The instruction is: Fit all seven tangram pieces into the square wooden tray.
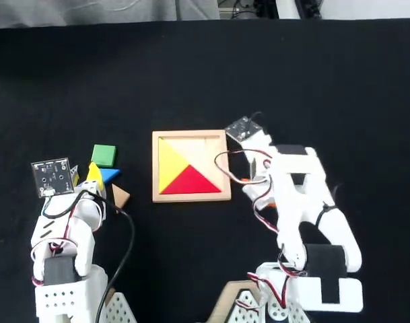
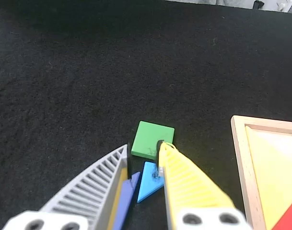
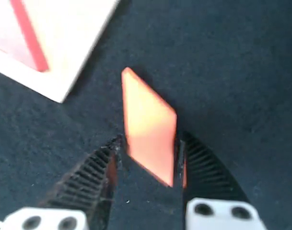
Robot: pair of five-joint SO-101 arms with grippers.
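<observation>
Tray (image 1: 191,197) holds a yellow triangle (image 1: 169,165) and a red triangle (image 1: 191,180); right claw (image 3: 149,141) is open around an orange piece (image 3: 148,110) just beside its corner; left claw (image 2: 142,146) sits over a blue triangle (image 2: 148,184) near a green square (image 2: 153,139), grip impossible to tell

Square wooden tray (image 1: 191,134) lies flat mid-table, with a large yellow triangle (image 1: 167,163) and a red triangle (image 1: 192,181) seated inside. Green square (image 1: 104,155), blue triangle (image 1: 111,175) and tan piece (image 1: 120,196) are clustered left of it. Orange parallelogram (image 3: 149,127) is between the right gripper's open fingers, near a tray corner.
</observation>
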